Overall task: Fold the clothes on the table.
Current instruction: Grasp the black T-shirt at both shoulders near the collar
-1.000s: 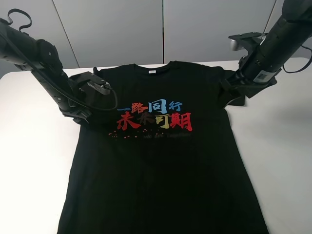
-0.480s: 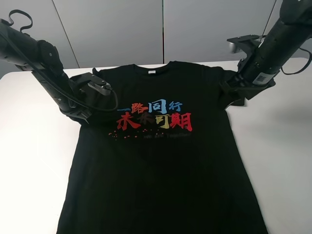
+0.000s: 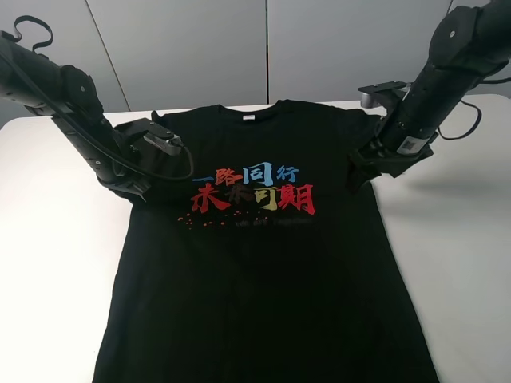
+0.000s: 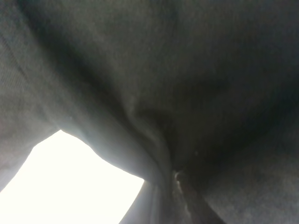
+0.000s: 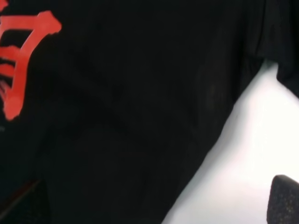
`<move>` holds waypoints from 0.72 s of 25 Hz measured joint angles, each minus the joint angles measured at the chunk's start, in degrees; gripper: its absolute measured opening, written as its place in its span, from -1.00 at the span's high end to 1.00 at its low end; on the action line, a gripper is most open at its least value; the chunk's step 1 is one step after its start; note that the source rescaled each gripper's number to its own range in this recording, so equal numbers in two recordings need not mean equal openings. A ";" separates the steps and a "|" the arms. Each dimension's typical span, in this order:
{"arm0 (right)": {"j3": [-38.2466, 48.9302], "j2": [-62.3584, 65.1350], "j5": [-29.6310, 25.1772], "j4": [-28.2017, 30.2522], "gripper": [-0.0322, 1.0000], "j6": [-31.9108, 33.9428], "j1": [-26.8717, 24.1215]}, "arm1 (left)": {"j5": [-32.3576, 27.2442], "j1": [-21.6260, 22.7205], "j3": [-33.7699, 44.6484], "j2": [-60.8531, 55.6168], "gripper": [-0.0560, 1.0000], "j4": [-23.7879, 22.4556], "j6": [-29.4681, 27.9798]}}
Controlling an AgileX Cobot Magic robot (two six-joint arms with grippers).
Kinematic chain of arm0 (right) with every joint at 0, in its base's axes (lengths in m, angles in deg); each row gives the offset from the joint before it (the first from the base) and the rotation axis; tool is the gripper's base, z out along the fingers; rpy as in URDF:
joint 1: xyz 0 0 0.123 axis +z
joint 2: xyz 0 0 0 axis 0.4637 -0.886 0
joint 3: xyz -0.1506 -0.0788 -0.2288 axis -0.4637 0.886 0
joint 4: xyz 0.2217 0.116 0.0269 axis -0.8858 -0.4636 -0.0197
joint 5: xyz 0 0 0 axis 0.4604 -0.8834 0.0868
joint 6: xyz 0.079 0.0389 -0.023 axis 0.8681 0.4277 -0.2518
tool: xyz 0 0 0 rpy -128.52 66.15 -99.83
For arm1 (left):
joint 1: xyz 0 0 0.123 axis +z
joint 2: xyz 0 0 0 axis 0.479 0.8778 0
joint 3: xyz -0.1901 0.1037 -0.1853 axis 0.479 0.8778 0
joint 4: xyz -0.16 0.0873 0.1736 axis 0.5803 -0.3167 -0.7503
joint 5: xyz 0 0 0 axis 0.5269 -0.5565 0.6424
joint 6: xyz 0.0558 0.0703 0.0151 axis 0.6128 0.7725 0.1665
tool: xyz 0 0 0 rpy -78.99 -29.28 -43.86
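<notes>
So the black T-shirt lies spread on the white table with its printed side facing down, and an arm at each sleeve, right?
Not quite: the T-shirt lies printed side up; the exterior high view shows its coloured characters. The rest holds.

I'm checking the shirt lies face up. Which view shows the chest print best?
The exterior high view: it shows the whole red, blue and yellow print on the T-shirt. The right wrist view catches only part of a red character; the left wrist view shows only dark fabric.
</notes>
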 joint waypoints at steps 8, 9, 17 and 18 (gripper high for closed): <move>-0.79 -2.17 2.97 8.26 -1.00 4.46 5.16 | 0.00 0.00 0.00 0.00 0.89 0.00 0.00; -0.79 -2.21 3.38 9.29 -1.00 5.58 5.32 | 0.00 0.00 0.00 0.00 0.89 0.00 0.00; -0.92 -4.65 4.03 10.18 -1.00 8.68 5.68 | 0.00 0.00 0.00 0.00 0.89 0.09 0.00; -0.92 -4.94 4.34 10.29 -1.00 8.96 5.68 | 0.00 0.00 0.00 0.00 0.89 0.09 0.00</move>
